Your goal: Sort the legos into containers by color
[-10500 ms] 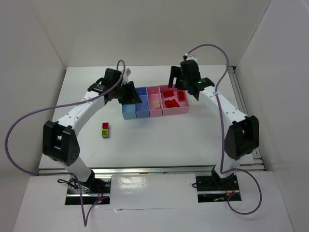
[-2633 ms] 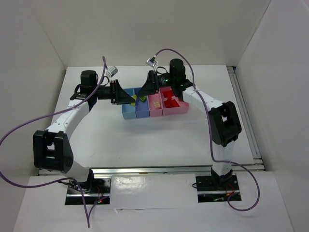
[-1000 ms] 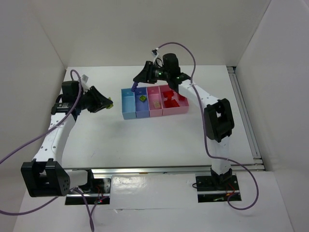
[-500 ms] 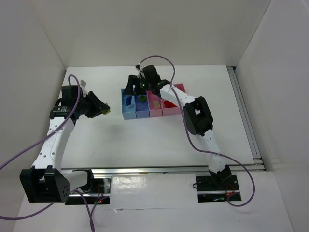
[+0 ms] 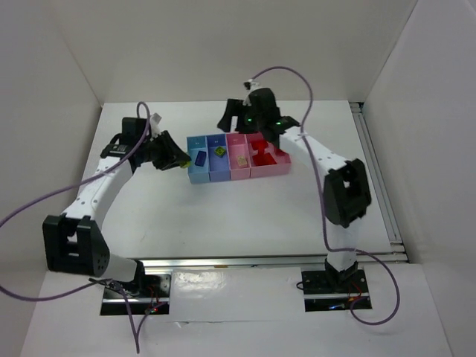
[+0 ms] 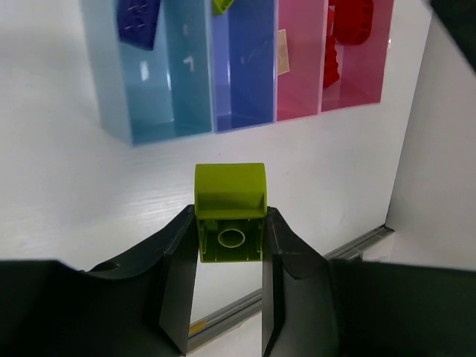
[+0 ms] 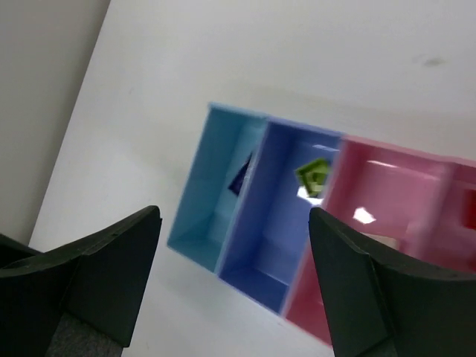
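containers point(image 5: 242, 176): joined row, sorted bricks inside | right gripper point(image 7: 234, 216): fingers spread, empty, above the row | left gripper point(image 6: 230, 230): pinching yellow-green lego point(image 6: 230, 201) by its flat sides, beside the row's left end | lego: likely light, rigid, slick; a centred side pinch suits it

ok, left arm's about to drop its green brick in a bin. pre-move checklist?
1. Grip: left gripper is shut on the yellow-green brick, pinched between both fingers. ok
2. Target: darker blue bin holds the matching brick and has room. ok
3. Position: left gripper is over the table, short of the light blue bin and not over the target. not ok
4. Right gripper: open, empty, above the row. Clearance from the left arm's path: cannot tell
5. Other bins: blue brick in light blue bin, peach brick in pink bin, red bricks in wider pink bin. ok
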### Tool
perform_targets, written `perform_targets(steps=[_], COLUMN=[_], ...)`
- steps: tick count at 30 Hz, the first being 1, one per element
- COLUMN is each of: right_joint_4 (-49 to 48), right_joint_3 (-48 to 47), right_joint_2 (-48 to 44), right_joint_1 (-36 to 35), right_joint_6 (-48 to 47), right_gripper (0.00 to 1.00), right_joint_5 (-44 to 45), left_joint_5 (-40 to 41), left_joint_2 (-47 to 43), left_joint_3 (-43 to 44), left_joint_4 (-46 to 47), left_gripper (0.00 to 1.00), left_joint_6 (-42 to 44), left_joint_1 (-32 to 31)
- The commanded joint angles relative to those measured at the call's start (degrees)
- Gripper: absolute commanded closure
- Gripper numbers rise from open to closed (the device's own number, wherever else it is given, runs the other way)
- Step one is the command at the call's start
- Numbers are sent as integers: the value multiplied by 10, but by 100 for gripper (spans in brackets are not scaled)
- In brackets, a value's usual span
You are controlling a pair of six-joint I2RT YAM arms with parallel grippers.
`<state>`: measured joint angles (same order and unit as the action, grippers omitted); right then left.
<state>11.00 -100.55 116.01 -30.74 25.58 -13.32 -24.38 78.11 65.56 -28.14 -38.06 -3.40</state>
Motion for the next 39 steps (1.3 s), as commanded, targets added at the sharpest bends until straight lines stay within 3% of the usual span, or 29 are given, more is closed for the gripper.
perform_targets(steps=[1,7,12,13,14,17,21,23,29,33,39], right_joint_4=[0,91,122,139,148,176,192,198,230,236,238], right_joint_3=[102,205,298,303,303,309,309,304,292,292,305], right_joint_2=[-134,-252,-345,-365,-374,-393,-407,-412,-402,-407,-431], right_joint_1=[45,93,125,139,144,167,187,195,207,207,219], right_joint_6=[-27,-15,0,0,0,0,0,0,56,94,76], right_gripper=[12,8,7,7,7,4,1,1,1,1,1], right_joint_5=[132,234,264,274,281,292,292,298,382,459,473], left_joint_5=[3,81,122,131,137,151,151,157,168,174,173], left_joint_2=[67,228,329,357,370,404,397,386,291,204,107], left_joint_3=[56,231,325,338,362,403,414,421,419,336,210], left_joint_4=[62,18,-16,-23,-30,-60,-66,-83,-95,-95,-73], left_gripper=[100,100,100,96,78,36,13,7,7,7,7], left_joint_6=[-19,-19,-13,-13,-13,-8,4,23,56,68,74], left_joint_1=[-38,-97,-129,-129,-129,-141,-146,-152,-164,-164,-164])
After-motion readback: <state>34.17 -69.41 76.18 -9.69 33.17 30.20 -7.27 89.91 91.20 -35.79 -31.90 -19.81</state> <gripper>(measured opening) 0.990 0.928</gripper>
